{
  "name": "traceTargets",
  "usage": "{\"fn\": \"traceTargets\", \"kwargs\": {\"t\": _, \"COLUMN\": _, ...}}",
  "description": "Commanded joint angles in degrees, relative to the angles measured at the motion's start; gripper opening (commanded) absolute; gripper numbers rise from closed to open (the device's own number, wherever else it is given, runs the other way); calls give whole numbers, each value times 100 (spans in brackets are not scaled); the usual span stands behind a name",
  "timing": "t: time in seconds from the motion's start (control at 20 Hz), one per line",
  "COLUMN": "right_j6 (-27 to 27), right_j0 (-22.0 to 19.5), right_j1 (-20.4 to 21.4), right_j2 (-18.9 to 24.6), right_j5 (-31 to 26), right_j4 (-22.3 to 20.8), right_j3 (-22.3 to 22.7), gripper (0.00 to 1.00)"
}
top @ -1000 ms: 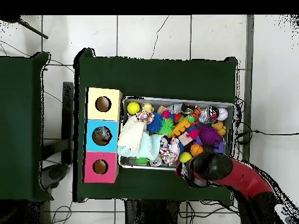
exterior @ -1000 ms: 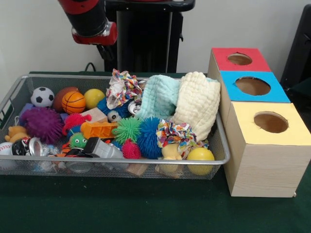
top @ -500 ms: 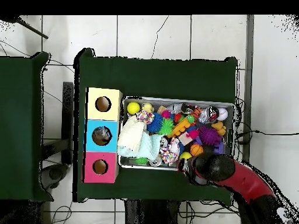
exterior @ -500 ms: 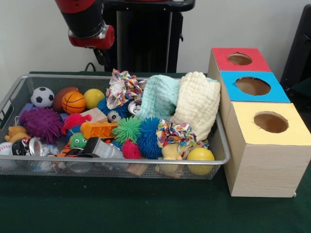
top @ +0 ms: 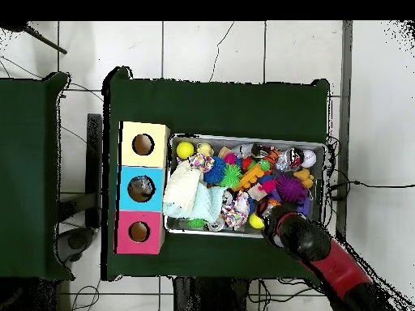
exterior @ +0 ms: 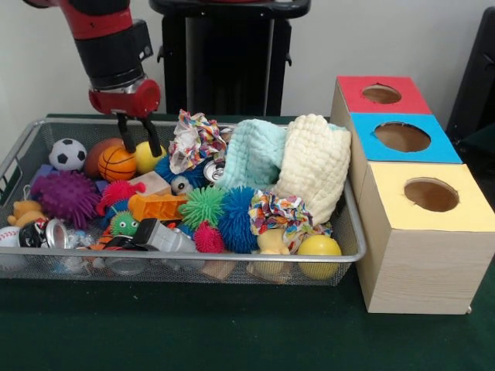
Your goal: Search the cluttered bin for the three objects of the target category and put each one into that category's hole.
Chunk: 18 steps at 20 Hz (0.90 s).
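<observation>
The bin is a silver wire mesh basket full of toys; it also shows in the overhead view. My gripper is open and low over the bin's back left part. Its black fingers stand by a yellow ball, right next to a small basketball. A soccer ball lies further left. In the overhead view the red arm covers the gripper and this corner. Three wooden boxes with holes have a red, a blue and a yellow top.
The bin also holds a purple spiky ball, green and blue spiky balls, an orange toy, a teal cloth, a cream cloth, patterned fabric and another yellow ball.
The gripper has come down from above the bin's back edge into the bin, and its fingers now show by the yellow ball beside the basketball.
</observation>
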<state>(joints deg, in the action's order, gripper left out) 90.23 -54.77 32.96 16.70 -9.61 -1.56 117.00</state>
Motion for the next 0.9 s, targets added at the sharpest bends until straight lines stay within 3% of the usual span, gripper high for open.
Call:
{"fn": "traceTargets", "kwargs": {"t": 0.05, "right_j6": 1402, "right_j0": -301, "right_j1": -427, "right_j2": 1374, "right_j5": 192, "right_j4": 528, "right_j3": 631, "gripper": 100}}
{"fn": "traceTargets", "kwargs": {"t": 0.3, "right_j6": 1498, "right_j0": -591, "right_j1": -718, "right_j2": 1789, "right_j5": 540, "right_j4": 608, "right_j3": 802, "gripper": 100}}
{"fn": "traceTargets", "kwargs": {"t": 0.55, "right_j6": 1514, "right_j0": -953, "right_j1": -1290, "right_j2": 2225, "right_j5": 829, "right_j4": 569, "right_j3": 913, "gripper": 100}}
{"fn": "traceTargets", "kwargs": {"t": 0.9, "right_j6": 1389, "right_j0": -900, "right_j1": -1598, "right_j2": 2157, "right_j5": 1060, "right_j4": 393, "right_j3": 791, "gripper": 100}}
